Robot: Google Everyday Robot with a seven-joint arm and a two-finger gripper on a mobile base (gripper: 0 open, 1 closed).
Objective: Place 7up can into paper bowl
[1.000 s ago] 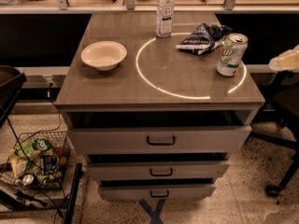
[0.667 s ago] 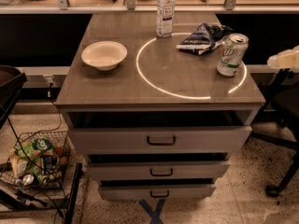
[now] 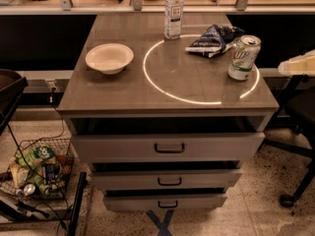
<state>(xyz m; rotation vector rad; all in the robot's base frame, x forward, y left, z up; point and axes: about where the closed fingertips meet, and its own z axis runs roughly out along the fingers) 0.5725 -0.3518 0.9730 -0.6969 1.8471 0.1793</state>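
A: Item one, the surface (image 3: 123, 90)?

B: Grey top of a three-drawer cabinet (image 3: 169, 148), with a glowing white ring (image 3: 197, 101) marked on it.

A: Item two, the 7up can (image 3: 243, 58)?

B: Upright at the right of the frame, near the surface's right edge, standing on the ring's right arc. Nothing holds it.

A: Item three, the paper bowl (image 3: 109, 58)?

B: Cream-white, left of centre, just outside the ring, well apart from the can.

A: Other stock?

B: Clear plastic bottle (image 3: 173, 11) at upper centre. Crumpled dark blue snack bag (image 3: 211, 39) just beside the can, up and to its left. Wire basket (image 3: 39, 168) of packets on the floor, lower left.

A: End effector (image 3: 298, 64)?

B: Pale cream shape at the right edge of the frame, right of the can and apart from it. Wide or narrow: cannot tell.
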